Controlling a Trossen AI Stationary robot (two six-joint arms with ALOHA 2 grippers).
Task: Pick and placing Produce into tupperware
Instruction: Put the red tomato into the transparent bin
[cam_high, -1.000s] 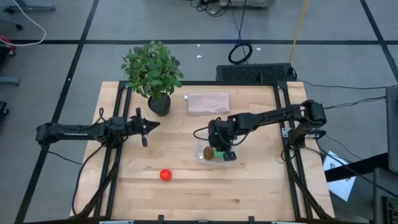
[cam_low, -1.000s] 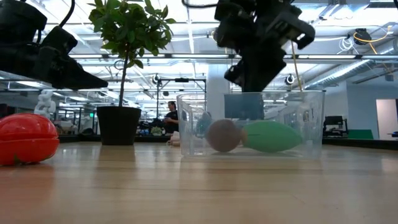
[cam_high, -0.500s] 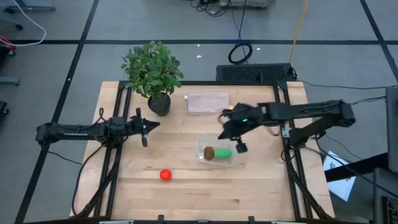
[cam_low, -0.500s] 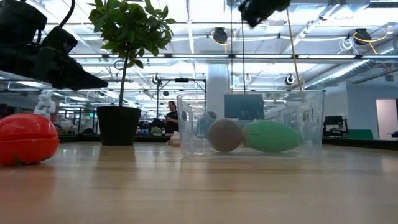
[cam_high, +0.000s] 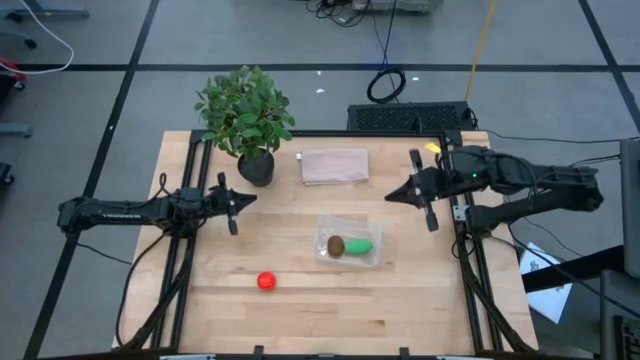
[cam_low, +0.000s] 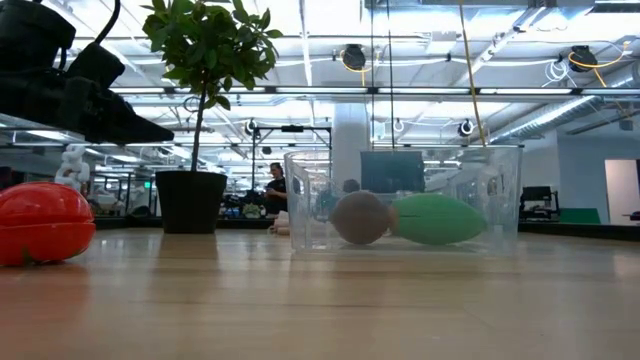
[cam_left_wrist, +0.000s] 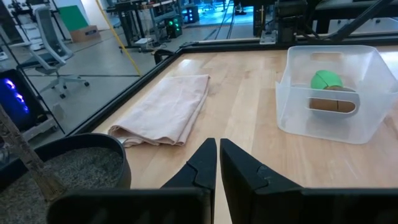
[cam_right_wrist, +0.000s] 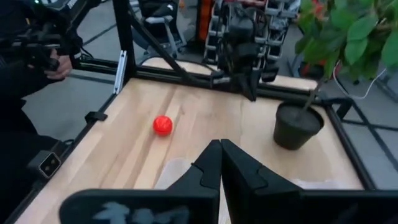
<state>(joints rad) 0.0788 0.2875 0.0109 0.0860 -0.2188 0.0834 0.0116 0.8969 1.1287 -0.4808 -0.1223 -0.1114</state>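
The clear tupperware (cam_high: 349, 247) stands on the table right of centre; it also shows in the low view (cam_low: 404, 198) and the left wrist view (cam_left_wrist: 331, 93). The brown kiwi-like food (cam_high: 336, 245) and the elongated green food (cam_high: 360, 246) lie inside it. The round red food (cam_high: 265, 281) rests on the table toward the near edge, left of the container, and shows in the right wrist view (cam_right_wrist: 163, 125). My left gripper (cam_high: 236, 203) is shut and empty at the table's left. My right gripper (cam_high: 392, 195) is shut and empty above the table's right side, far-right of the container.
A leafy potted plant (cam_high: 246, 115) stands at the far left. A folded pinkish cloth-like piece (cam_high: 334, 165) lies at the far middle. Black frame rails (cam_high: 455, 210) run along the table's sides. A person (cam_right_wrist: 25, 68) stands beyond the table's near-left corner in the right wrist view.
My right gripper has risen from the tupperware and drawn back toward the table's right edge, out of the low view. The kiwi-like and green foods stay in the container. My left arm has kept still.
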